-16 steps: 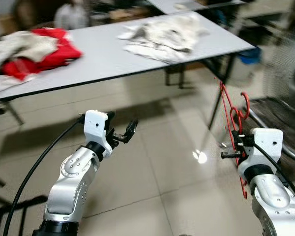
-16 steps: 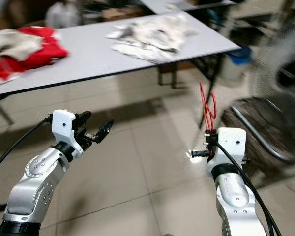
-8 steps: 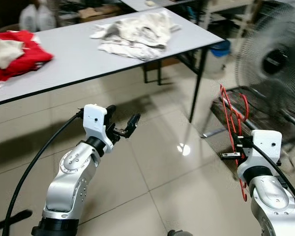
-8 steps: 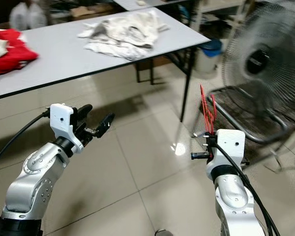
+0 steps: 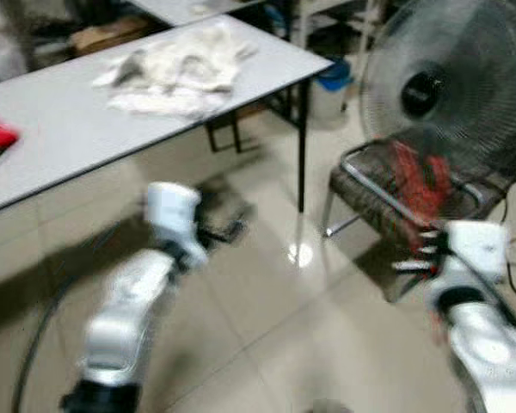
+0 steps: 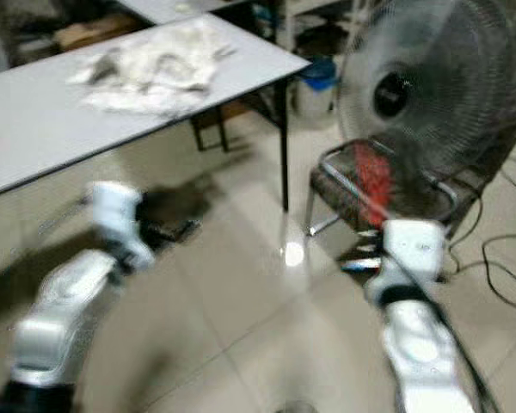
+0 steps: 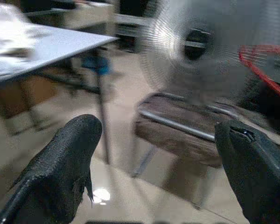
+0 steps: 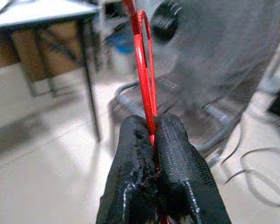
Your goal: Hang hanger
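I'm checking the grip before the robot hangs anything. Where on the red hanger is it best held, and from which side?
Judging by the right wrist view, the right gripper is shut on the red hanger across its thin wire, below the hook, fingers pinching from either flat side. That seems sound: the hook rises free above for catching a rail. The left gripper is open.

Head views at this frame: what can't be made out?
- Red hanger: a motion-blurred red smear in the eye views; its hook runs off the right wrist view's edge.
- Right gripper: its fingers are smeared in the eye views; the right wrist view shows them shut on the hanger.
- Left gripper: a blur in the eye views; open in the left wrist view.
- Any rail to hang on: cannot tell.
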### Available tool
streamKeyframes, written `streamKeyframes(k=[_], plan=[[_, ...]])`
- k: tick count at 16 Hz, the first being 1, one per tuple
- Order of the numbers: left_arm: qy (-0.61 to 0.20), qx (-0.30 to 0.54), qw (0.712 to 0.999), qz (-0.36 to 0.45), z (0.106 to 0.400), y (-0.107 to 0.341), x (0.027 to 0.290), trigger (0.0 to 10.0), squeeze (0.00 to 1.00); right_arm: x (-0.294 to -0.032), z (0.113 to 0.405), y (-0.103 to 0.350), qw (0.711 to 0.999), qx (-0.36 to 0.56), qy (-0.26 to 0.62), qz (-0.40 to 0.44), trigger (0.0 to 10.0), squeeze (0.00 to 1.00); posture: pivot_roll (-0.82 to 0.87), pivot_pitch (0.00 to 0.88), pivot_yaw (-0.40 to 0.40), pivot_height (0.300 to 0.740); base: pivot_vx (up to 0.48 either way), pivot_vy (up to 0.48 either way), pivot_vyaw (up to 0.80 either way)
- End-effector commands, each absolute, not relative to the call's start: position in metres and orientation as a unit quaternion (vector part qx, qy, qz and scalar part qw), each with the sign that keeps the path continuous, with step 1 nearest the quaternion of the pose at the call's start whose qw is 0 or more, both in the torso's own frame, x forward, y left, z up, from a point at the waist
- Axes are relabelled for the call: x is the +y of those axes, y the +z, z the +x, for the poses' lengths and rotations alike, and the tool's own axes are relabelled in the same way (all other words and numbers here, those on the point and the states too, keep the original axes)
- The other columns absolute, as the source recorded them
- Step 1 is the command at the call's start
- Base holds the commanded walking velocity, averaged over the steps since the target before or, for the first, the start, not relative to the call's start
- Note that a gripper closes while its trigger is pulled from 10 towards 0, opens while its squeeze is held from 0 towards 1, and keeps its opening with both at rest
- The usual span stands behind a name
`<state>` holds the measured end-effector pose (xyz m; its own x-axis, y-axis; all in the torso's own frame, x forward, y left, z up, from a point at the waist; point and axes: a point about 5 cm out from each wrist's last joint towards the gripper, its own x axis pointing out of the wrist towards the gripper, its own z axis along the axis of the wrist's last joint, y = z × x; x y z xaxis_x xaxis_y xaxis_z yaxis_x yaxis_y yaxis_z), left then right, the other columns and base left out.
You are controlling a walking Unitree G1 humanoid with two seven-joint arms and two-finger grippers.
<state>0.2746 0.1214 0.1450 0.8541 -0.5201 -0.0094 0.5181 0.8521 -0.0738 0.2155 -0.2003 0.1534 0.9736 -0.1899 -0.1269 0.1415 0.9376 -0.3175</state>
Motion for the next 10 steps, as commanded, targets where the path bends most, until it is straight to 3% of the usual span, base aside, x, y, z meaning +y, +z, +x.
streamKeyframes(k=[1,3,10], plan=[[-0.254,0.024,0.967,-0.009,0.273,0.142,0.136,10.0,0.0,-0.196,0.219,0.17,0.983,0.038,-0.084,-0.161,10.0,0.0,-0.13,0.054,0.106,0.74,0.33,0.0,-0.8],[-0.256,0.025,0.966,-0.007,0.274,0.141,0.136,10.0,0.0,-0.198,0.22,0.177,0.982,0.013,-0.098,-0.164,10.0,0.0,-0.13,0.052,0.106,0.74,0.285,0.0,-0.8],[-0.24,0.023,0.97,0.007,0.281,0.141,0.14,10.0,0.0,-0.192,0.231,0.189,0.981,-0.021,-0.067,-0.183,10.0,0.0,-0.13,0.045,0.116,0.74,0.0,0.0,0.0]])
